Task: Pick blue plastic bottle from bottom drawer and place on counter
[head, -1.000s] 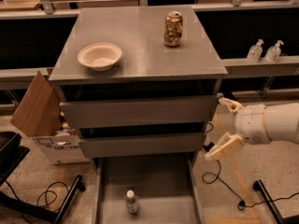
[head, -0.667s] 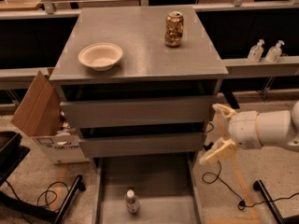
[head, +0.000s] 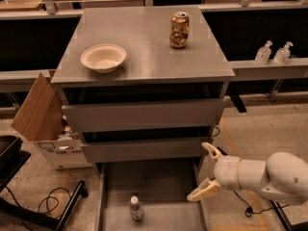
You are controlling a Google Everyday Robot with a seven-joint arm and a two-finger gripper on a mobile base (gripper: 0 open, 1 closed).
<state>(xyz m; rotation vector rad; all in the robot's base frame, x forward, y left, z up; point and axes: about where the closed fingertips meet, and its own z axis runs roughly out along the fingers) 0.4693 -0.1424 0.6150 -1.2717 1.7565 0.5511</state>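
Observation:
The blue plastic bottle [head: 136, 208], small with a white cap, stands upright on the floor of the open bottom drawer [head: 159, 182], left of the drawer's middle. My gripper [head: 206, 170] is open and empty, its two pale fingers spread above the drawer's right wall, well to the right of the bottle and a little higher. The white arm reaches in from the lower right. The counter [head: 144, 42] is the grey top of the cabinet above.
On the counter stand a cream bowl [head: 103, 57] at the left and a gold-brown can [head: 179, 30] at the back right. Two closed drawers [head: 144, 114] sit above the open one. A cardboard box [head: 43, 119] stands left; two pump bottles [head: 273, 53] stand on the right ledge.
My gripper and arm have moved down and to the left, from beside the middle drawers to over the bottom drawer's right wall. The bottle has not moved.

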